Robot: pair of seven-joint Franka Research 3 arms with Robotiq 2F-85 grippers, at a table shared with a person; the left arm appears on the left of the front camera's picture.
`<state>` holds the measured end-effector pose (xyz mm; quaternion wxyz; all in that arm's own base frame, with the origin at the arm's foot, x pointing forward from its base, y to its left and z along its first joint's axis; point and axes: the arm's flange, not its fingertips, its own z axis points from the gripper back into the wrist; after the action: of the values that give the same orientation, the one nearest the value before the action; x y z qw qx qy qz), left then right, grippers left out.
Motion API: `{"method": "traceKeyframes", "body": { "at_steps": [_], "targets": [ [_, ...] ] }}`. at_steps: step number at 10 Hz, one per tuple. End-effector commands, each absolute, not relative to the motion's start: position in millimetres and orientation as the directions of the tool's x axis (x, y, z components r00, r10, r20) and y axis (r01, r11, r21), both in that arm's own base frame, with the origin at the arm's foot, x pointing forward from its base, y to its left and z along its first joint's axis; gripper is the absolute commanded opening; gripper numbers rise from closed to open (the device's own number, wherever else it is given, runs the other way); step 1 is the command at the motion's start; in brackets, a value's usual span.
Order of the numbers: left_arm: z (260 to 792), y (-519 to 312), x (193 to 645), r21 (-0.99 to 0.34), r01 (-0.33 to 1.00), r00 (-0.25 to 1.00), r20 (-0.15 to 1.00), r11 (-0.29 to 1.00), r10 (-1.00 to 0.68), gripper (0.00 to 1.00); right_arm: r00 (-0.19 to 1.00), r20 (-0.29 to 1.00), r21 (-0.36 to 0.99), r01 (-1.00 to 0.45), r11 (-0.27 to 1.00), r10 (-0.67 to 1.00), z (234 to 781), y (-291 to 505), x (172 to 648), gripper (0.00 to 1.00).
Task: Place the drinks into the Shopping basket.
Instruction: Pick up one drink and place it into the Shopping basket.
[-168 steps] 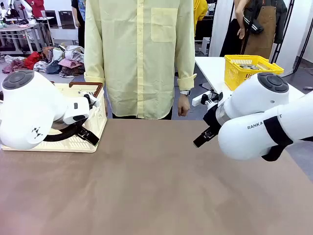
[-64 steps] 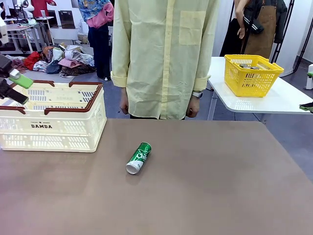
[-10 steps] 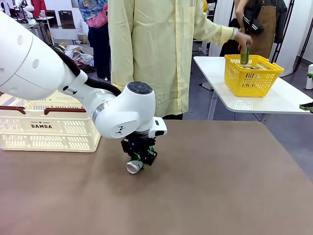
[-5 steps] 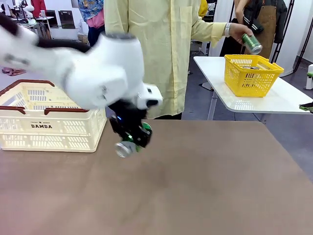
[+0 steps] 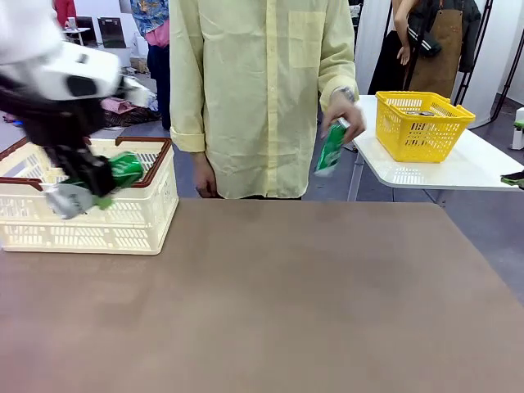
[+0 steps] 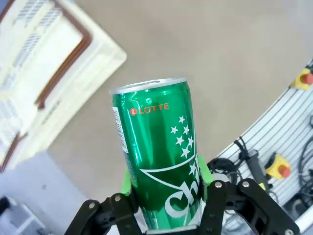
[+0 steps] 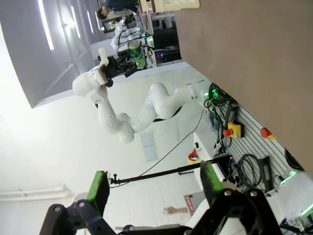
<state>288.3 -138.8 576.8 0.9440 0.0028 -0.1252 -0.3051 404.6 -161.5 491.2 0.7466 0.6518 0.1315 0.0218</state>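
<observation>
My left gripper (image 5: 97, 182) is shut on a green drink can (image 5: 123, 168) and holds it tilted, silver end down-left, in the air at the front wall of the cream Shopping basket (image 5: 135, 223). The left wrist view looks down past the same green can (image 6: 155, 152), clamped between the green pads of the left gripper (image 6: 164, 180), to the basket (image 6: 46, 81) at the upper left. At the table's far edge, the person's hand holds a second green can (image 5: 331, 148). My right gripper (image 7: 155, 188) is open with nothing between its fingers, and far off shows the left arm's can (image 7: 136, 53).
A yellow basket (image 5: 422, 119) stands on a white side table (image 5: 458, 168) at the back right. The person in a pale yellow shirt (image 5: 262, 90) stands at the far edge. The brown tabletop (image 5: 311, 295) lies bare in front.
My left gripper has lifted the green can off the table's middle and swung it left to the Shopping basket. The person's hand has brought another green can from the yellow basket toward the table.
</observation>
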Motion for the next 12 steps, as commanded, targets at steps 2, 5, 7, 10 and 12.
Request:
{"method": "traceKeyframes", "body": {
  "at_steps": [2, 5, 7, 10, 12],
  "targets": [
    [580.2, -177.4, 285.1, 0.133, 0.621, 0.744, 0.212, 0.773, -0.634, 0.0, 0.964, -0.181, 0.977, 0.155, 0.144, 0.196, 497.3, -158.8, 407.7, 1.0],
    [571.3, -165.2, 282.7, 0.125, 0.616, 0.751, 0.206, 0.778, -0.627, 0.0, 0.964, -0.181, 0.977, 0.155, 0.144, 0.196, 497.3, -158.8, 407.7, 1.0],
    [606.0, -153.0, 362.9, 0.048, 0.524, 0.841, 0.124, 0.85, -0.526, 0.0, 0.964, -0.181, 0.977, 0.155, 0.144, 0.196, 497.3, -158.8, 407.7, 1.0],
    [610.3, -142.3, 454.9, -0.02, 0.326, 0.935, 0.153, 0.945, -0.32, 0.0, 0.964, -0.181, 0.977, 0.155, 0.144, 0.196, 497.3, -158.8, 407.7, 1.0],
    [596.2, -125.6, 518.7, 0.002, 0.209, 0.965, 0.163, 0.978, -0.207, 0.0, 0.964, -0.181, 0.977, 0.155, 0.144, 0.196, 497.3, -158.8, 407.7, 1.0]
  ]
}}
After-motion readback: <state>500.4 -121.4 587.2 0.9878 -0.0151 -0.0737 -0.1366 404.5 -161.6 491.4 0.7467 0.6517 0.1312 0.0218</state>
